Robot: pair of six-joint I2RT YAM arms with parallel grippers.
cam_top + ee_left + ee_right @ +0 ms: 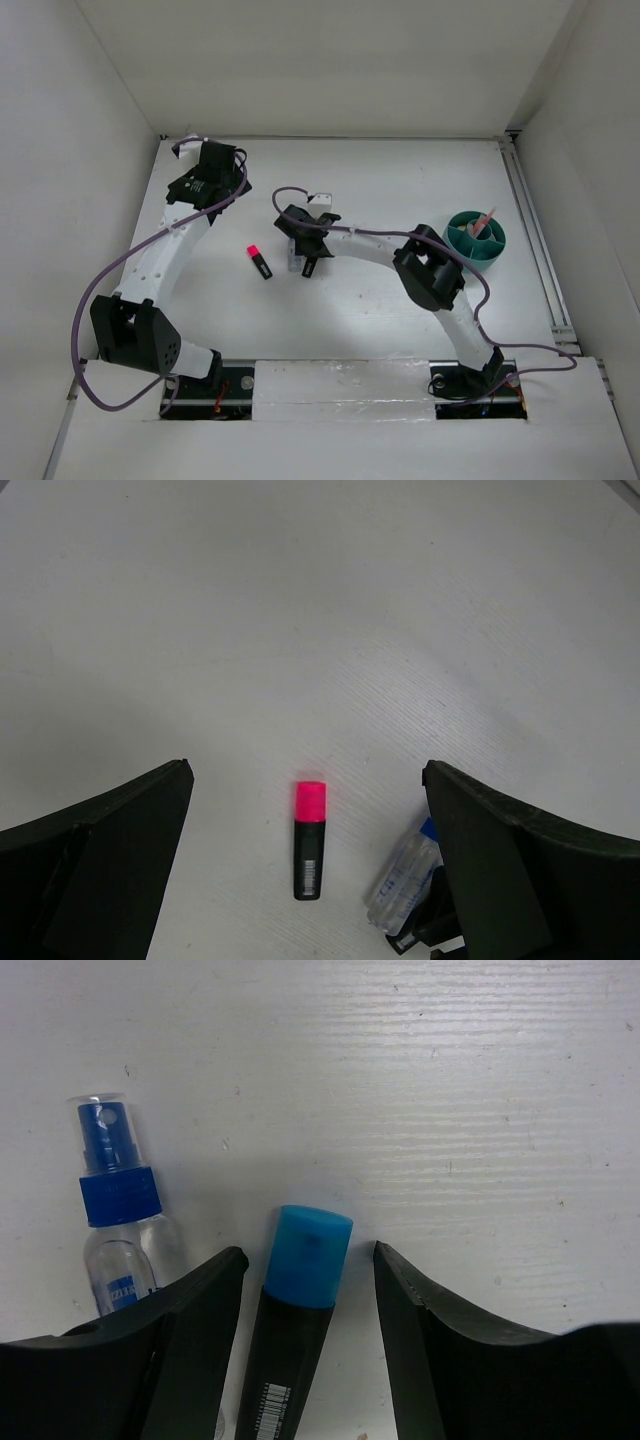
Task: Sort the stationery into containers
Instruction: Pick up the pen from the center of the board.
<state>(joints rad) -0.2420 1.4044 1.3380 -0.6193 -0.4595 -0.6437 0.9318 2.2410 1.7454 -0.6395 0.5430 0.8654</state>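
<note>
Right claw (309,1251) astride blue-capped marker (303,1295)

Table (400,170): white and matt, with a faint grain visible up close; white panels on the left, far and right sides.
Pink-capped marker (309,838): black barrel with a barcode label, lying flat left of the middle, near the bottle but not touching it.
Blue-capped marker (300,1300): black barrel with a barcode label, lying flat near the middle, just beside the bottle and roughly parallel to it.
Bottle (120,1210): clear, with a blue spray head under a clear cap, lying flat on its side.
Cup (475,238): round, teal-green, divided inside, standing upright near the right side, well apart from the markers and bottle.
</note>
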